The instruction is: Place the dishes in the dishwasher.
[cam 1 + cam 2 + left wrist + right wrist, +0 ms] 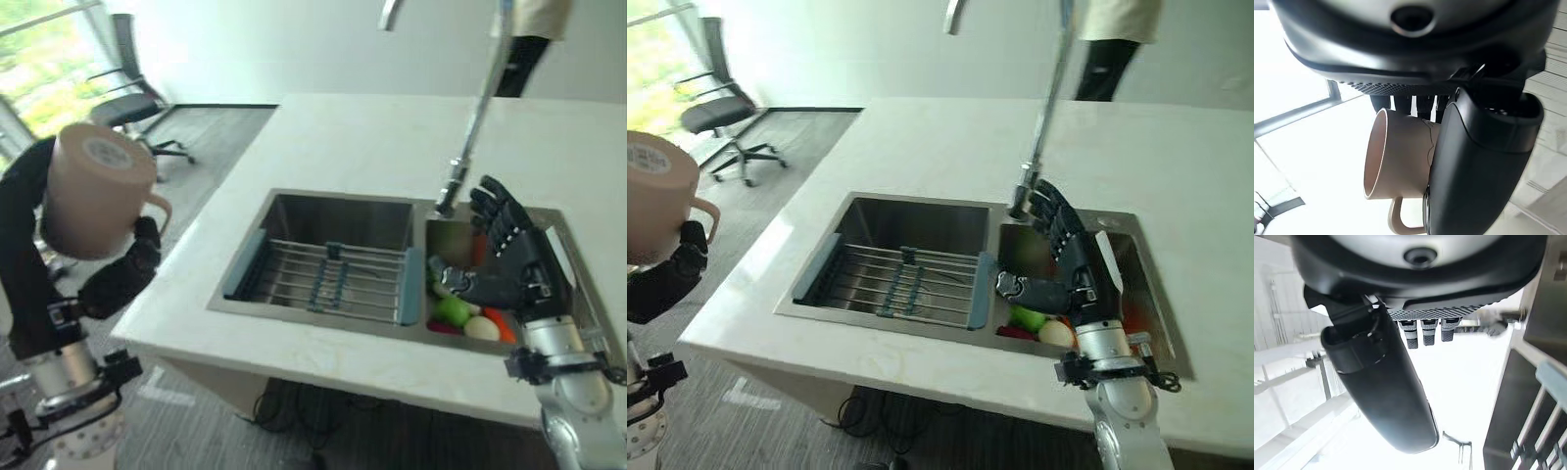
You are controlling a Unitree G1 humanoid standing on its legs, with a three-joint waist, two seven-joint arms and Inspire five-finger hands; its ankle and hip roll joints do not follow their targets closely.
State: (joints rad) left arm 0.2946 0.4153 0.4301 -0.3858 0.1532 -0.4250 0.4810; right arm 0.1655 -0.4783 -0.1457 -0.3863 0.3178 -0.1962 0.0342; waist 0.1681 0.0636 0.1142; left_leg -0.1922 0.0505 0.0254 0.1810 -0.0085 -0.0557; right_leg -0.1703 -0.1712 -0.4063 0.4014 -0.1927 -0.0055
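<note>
The left hand (122, 274) is gripping the pink mug (93, 191), lifted beside the counter (372, 137), away from the sink (323, 220). The right hand (514, 259) is hanging open, empty. Probably the carrying step; the next move calls for finding the dishwasher rack.

A white counter (372, 137) carries the scene, its top bare and pale. Set into it is a steel sink (294, 211) with 2 basins. Across the larger basin, on the robot's left, lies a wire rack (328, 274) with grey-blue end pieces, resting on the basin's edges. The smaller basin, on the right, holds a green piece (452, 310), a pale one (481, 328) and red ones (501, 323). A tall faucet (475, 117) rises from the back edge of the sink, between the basins.
</note>
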